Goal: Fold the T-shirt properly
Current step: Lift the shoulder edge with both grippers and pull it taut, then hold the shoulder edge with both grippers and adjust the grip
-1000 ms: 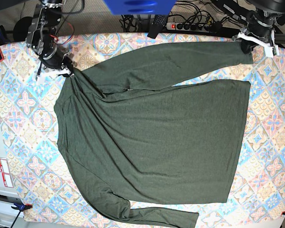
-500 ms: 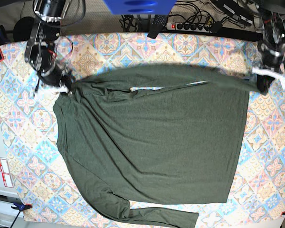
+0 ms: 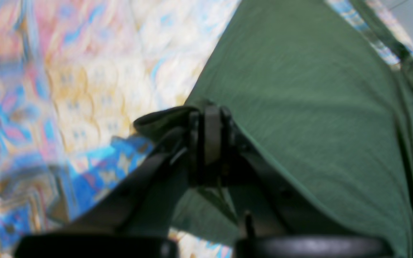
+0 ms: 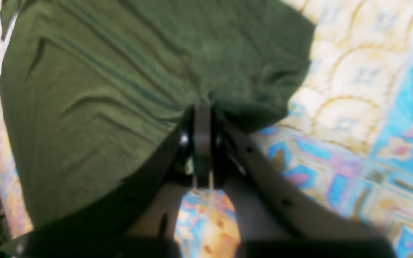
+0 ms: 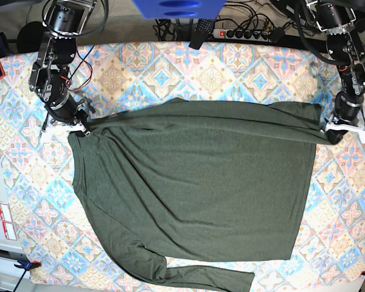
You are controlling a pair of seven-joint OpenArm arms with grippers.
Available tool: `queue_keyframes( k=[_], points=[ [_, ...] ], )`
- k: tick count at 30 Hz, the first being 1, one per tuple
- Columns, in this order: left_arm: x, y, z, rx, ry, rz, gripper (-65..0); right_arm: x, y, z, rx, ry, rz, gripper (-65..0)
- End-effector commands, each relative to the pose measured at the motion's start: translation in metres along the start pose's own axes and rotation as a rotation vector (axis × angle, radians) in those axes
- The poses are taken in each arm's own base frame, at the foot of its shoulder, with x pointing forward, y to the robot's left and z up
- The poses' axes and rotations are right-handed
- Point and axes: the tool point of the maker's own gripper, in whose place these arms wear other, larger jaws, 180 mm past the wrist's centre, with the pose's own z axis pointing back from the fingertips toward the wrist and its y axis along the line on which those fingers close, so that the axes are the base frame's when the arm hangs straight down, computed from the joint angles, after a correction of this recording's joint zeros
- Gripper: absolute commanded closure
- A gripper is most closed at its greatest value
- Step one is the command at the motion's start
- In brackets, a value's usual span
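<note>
Both grippers, left gripper (image 5: 336, 135) and right gripper (image 5: 79, 123), clench the T-shirt (image 5: 194, 188), its sleeve stretched lengthwise between them

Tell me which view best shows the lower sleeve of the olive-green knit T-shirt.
The base view: the lower sleeve of the olive-green knit T-shirt lies along the near edge of the patterned tablecloth. Both wrist views show mainly fabric around the left gripper and right gripper, not all of that sleeve.
</note>
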Motion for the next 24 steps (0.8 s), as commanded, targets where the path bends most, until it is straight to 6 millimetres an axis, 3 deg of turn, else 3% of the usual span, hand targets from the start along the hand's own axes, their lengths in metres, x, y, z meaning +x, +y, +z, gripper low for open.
queue_keyframes(
  k=[1,7,12,14,20,24],
  points=[
    [0.014,-0.006,-0.003,-0.025,-0.036,-0.013,0.0,0.009,0.002,0.003,0.010,-0.022,0.008,0.0],
    [-0.020,0.002,-0.017,-0.007,0.061,0.016,-0.7,0.009,0.002,0.003,0.010,-0.022,0.008,0.0],
    [-0.026,0.001,-0.016,-0.011,0.077,0.016,-18.9,0.009,0.003,0.003,0.011,-0.023,0.009,0.0],
    [-0.034,0.008,-0.009,0.000,0.093,0.010,-22.6,0.009,0.003,0.003,0.011,-0.023,0.009,0.0],
    [-0.041,-0.001,0.027,-0.026,0.092,-0.084,-22.7,0.009,0.003,0.003,0.011,-0.023,0.009,0.0],
    [-0.056,0.001,0.033,-0.018,0.116,-0.072,-23.3,0.009,0.003,0.003,0.012,-0.022,0.009,0.0]
  ],
)
